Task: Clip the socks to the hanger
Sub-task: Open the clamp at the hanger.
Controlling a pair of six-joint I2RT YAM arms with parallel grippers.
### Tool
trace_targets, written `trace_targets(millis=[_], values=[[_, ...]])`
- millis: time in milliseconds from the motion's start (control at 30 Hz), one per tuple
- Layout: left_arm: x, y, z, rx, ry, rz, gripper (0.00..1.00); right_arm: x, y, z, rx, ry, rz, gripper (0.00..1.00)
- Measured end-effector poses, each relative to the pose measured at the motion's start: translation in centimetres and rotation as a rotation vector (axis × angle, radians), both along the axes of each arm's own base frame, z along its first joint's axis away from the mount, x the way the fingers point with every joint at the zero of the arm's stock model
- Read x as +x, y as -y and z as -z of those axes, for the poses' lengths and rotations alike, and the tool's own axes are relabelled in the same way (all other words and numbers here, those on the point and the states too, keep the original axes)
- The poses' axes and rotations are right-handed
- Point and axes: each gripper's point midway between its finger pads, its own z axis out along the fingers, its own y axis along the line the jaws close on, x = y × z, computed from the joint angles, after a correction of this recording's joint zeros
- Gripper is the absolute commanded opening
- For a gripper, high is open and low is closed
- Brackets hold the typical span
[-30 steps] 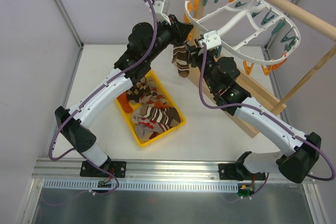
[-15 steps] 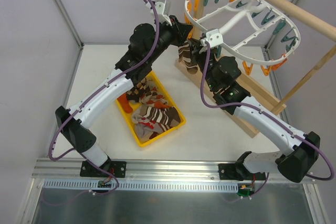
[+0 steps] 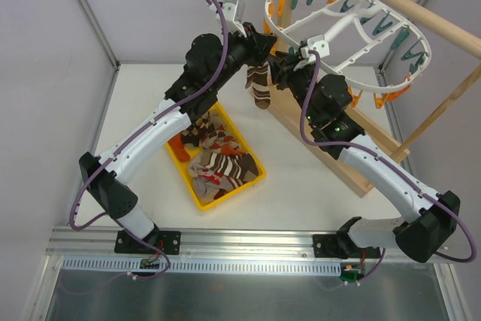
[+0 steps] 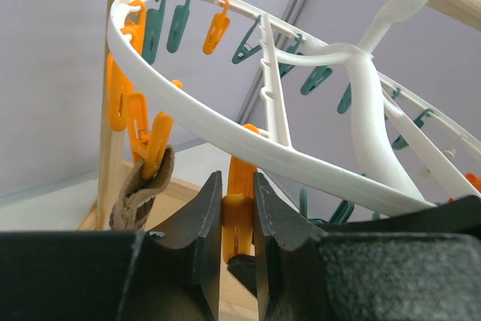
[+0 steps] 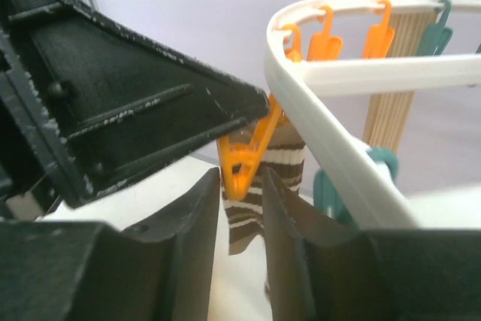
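Above the table (image 3: pixel 143 103), left tool (image 4: pixel 237 187) pinches the hanger (image 4: pixel 195 122)'s orange clothespin (image 4: pixel 242 174); right tool (image 5: pixel 242 180) stands slightly parted.

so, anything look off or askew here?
Nothing spilled or broken. Only oddity: the striped sock hangs from its orange clip by a bunched edge of cuff, at one end of the hanger. Other socks lie heaped in the yellow tray.

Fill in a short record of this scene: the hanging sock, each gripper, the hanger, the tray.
Striped sock: hangs from an orange clip
Left gripper: shut on the neighbouring orange clothespin
Right gripper: jaws slightly apart, by that sock
Hanger: hooked over the wooden pole
Yellow tray: holds more socks
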Motion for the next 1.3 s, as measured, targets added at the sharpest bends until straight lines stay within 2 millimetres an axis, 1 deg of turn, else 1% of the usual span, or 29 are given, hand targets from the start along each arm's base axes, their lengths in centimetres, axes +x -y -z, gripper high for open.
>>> trace_targets(millis=[33,133,233,267,300,400,500,533,567,667,733,767,833,933,1000,1200,1300], values=[[-0.1,0.1,0.0,0.0,0.0,0.005,0.13,0.1,0.0,-0.1,-0.002,0.001,-0.003,0.36],[-0.4,0.4,0.0,0.0,-0.001,0.026,0.13,0.4,-0.3,-0.2,-0.011,0.001,-0.009,0.37],[-0.4,0.4,0.0,-0.001,0.0,0.028,0.12,0.9,-0.5,-0.4,-0.024,-0.003,-0.005,0.34],[-0.4,0.4,0.0,-0.002,0.0,0.027,0.13,1.1,-0.6,-0.5,-0.028,-0.004,-0.003,0.31],[-0.4,0.4,0.0,-0.002,0.0,0.026,0.13,1.3,-0.7,-0.5,-0.033,-0.007,0.001,0.2],[-0.1,0.1,-0.1,-0.003,0.001,0.011,0.14,1.6,-0.8,-0.4,-0.042,-0.012,0.004,0.06],[-0.1,0.1,0.0,-0.001,0.002,0.008,0.23,1.6,-0.9,-0.4,-0.041,-0.016,0.002,0.01],[-0.1,0.1,0.0,0.0,0.002,0.008,0.26,1.6,-0.9,-0.4,-0.039,-0.017,0.0,0.01],[-0.1,0.1,0.0,-0.001,0.001,0.01,0.36,1.6,-0.9,-0.4,-0.037,-0.017,-0.004,0.01],[-0.2,0.0,-0.2,-0.009,-0.002,0.042,0.47,1.6,-0.8,-0.3,-0.025,-0.028,-0.017,0.01],[-0.5,-0.2,-0.4,-0.025,-0.012,0.078,0.5,1.4,-0.8,-0.4,-0.012,-0.037,-0.035,0.01],[-0.6,-0.5,-0.3,-0.035,-0.02,0.095,0.55,1.3,-0.7,-0.5,-0.003,-0.042,-0.045,0.01],[-0.7,-1.5,-0.2,-0.061,-0.032,0.13,0.57,0.9,-0.7,-0.8,0.014,-0.05,-0.075,0.01],[-0.7,-3.1,-0.2,-0.108,-0.041,0.181,0.58,0.2,-0.5,-1.3,0.05,-0.067,-0.128,0.01],[-0.9,-3.5,-0.5,-0.135,-0.039,0.217,0.58,0.0,-0.4,-1.4,0.069,-0.078,-0.154,0.01],[-3.6,-2.3,-1.9,-0.193,-0.029,0.394,0.59,-0.3,0.1,-1.7,0.114,-0.109,-0.198,0.01],[-4.8,-2.1,-2.9,-0.229,-0.026,0.462,0.59,-0.5,0.1,-1.7,0.13,-0.121,-0.216,0.01]])
